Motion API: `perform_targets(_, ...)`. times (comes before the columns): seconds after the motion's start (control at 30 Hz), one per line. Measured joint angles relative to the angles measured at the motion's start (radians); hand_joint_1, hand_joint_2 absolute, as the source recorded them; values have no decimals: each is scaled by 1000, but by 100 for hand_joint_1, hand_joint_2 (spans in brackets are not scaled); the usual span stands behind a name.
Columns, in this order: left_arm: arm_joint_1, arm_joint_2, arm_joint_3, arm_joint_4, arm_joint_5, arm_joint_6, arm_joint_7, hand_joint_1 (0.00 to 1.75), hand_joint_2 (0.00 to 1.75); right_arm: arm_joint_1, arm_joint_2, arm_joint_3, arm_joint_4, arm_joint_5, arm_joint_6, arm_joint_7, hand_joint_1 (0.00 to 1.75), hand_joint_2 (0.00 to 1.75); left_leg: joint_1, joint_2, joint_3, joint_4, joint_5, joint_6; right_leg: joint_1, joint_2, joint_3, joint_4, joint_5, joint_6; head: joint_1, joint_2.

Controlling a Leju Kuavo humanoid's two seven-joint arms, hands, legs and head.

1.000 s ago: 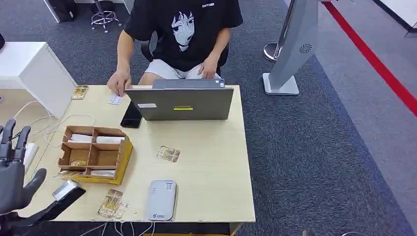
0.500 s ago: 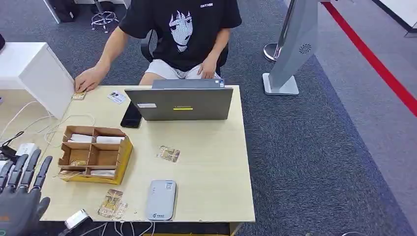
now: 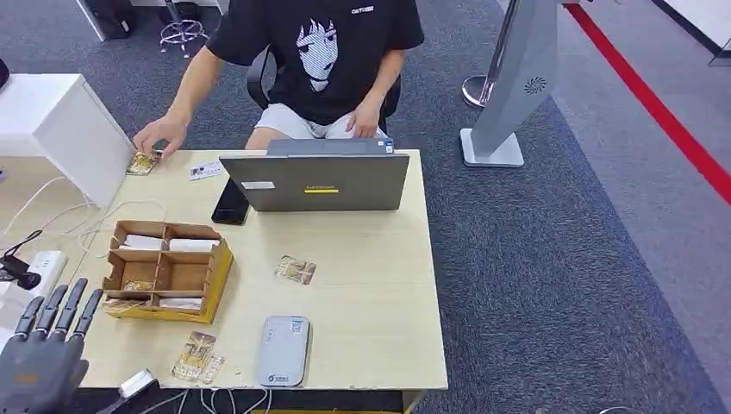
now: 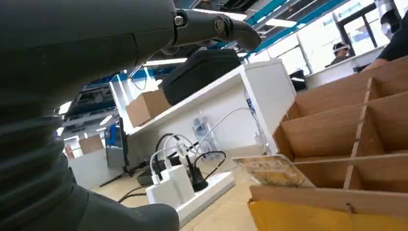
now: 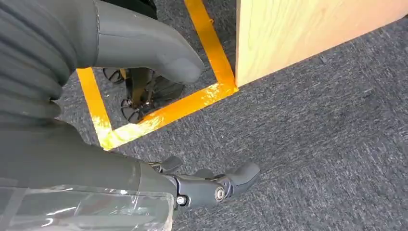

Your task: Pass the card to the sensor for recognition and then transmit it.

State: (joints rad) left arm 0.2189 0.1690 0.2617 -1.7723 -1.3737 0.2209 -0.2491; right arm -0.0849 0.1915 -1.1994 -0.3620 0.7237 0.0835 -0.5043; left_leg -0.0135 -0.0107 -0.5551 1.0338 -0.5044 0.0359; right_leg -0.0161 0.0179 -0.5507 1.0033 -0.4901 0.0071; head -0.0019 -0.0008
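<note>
Bright, even overhead light; soft shadows

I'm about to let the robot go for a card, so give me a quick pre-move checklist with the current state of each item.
1. Left hand free: ok, fingers apart, holding nothing.
2. Right hand free: ok, it hangs over the carpet beside the table with nothing in it.
3. Card within reach: ok, a card lies at the near table edge, left of the grey sensor.
4. Sensor top clear: ok, nothing lies on it.
5. Person clear of the pick area: ok, the person's hand is at the far corner.
6. Cardboard tray out of the path: cannot tell, it sits close to the left hand.
</note>
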Motion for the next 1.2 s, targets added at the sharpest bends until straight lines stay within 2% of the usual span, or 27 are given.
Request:
perform_targets(0.23,-55,-3,31,65,8,-24,19,0,175,0,0,-8,-3,12,2,0,0,175,0,0,0,0,0,0,0,0,0,0,0,0,0,0)
perform_targets(0.7,-116,-13,70,136,10,-17,17,0,175,0,0,-15,-3,21,8,0,0,175,0,0,0,0,0,0,0,-1,0,0,0,0,0,0)
perform_targets(1.0,-155,16,71,211,-6,-8,16,0,175,0,0,-16,-3,32,11,-1,0,175,0,0,0,0,0,0,0,-1,0,0,0,0,0,0)
perform_targets(1.2,-184,18,71,241,-10,-4,16,0,175,-1,0,-16,-3,39,12,-1,0,175,0,0,0,0,0,0,0,-1,0,0,0,0,0,0)
